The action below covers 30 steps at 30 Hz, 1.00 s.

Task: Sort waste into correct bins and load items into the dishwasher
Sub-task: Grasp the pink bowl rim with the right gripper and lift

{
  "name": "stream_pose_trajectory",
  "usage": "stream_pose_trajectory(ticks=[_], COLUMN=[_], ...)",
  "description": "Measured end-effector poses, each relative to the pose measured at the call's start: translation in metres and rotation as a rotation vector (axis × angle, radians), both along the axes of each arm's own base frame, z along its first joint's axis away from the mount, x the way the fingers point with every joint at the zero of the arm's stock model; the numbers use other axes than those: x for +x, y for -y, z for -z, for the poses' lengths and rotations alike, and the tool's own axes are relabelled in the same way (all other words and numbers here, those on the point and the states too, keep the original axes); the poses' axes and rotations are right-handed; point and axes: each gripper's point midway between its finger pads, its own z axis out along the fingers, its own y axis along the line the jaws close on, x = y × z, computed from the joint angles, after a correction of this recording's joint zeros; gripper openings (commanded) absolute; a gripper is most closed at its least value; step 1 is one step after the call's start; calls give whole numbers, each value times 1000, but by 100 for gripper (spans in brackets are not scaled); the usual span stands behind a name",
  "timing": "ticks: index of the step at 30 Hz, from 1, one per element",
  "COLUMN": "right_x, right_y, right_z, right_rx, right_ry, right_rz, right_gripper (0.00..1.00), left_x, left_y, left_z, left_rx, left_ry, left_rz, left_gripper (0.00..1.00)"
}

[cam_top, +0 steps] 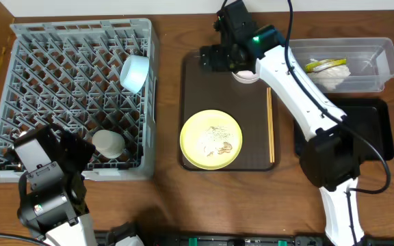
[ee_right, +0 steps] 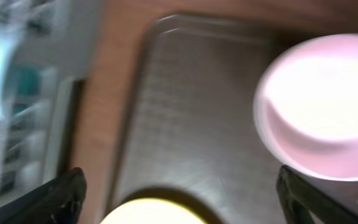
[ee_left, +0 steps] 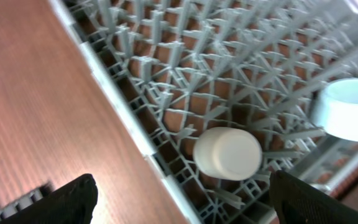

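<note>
The grey dish rack [cam_top: 81, 27] holds a light blue bowl [cam_top: 134, 73] on its side and a small white cup [cam_top: 108, 143] upside down. My left gripper [cam_top: 82, 149] is open and empty just left of the cup [ee_left: 227, 154], over the rack's near edge [ee_left: 123, 112]. My right gripper [cam_top: 215, 58] is open and empty above the brown tray, beside the pinkish-white bowl [ee_right: 322, 106]. The pale yellow plate [cam_top: 211, 139] carries beige food scraps [cam_top: 219, 140]. The chopsticks [cam_top: 270, 123] lie along the tray's right side. The napkin [cam_top: 332, 77] and wrapper [cam_top: 323, 65] lie in the clear tub [cam_top: 388, 55].
The dark brown serving tray [cam_top: 204, 89] sits in the middle of the wooden table. The flat black tray [cam_top: 378, 130] lies right of it, below the clear tub. My right arm stretches across the tray's right side.
</note>
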Motion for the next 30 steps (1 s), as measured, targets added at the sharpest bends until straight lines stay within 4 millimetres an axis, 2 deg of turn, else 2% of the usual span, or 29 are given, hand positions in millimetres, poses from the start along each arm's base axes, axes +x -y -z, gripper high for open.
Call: stream_pose_trajectory(ticks=[2,4,10,12,13,14,18,20,21,24,25,30], right_x=[8,17,32,33,33,33,35,35,34,33,33,33], right_y=[9,17,29,31,32,32,34,34,35,36,36,38], right_z=[9,22,89,106,114,118,119,119,119,120,120,119], right_rx=[-56,-110,-236,-257,-268,-275,-279,-282,-286,-290,-291,-302], right_ry=[22,38,8,-6,-14,-17,-10,-10,-13,-16,-18,-13], right_rz=[42,75,123,125,124,121,136,134,133,135,134,138], right_gripper=[86,76,73,66,59,52,34,17,11,9,2,1], left_x=[-4,-5,-13,-17,-19,-21,-26,-28,-29,-35,-36,-39], left_y=[-2,-2,-11,-16,-18,-20,-25,-25,-25,-28,-30,-32], left_z=[2,2,0,-1,-1,-1,-2,-1,-1,-1,-2,-3], left_rx=[1,0,24,18,12,7,0,-3,-2,19,26,35], left_ry=[-14,-13,-16,0,12,23,45,41,39,24,23,26], left_rz=[-20,-31,-109,-176,-211,-245,-314,-326,-334,-360,-366,-395], left_gripper=[91,91,92,92,92,92,92,92,93,93,93,93])
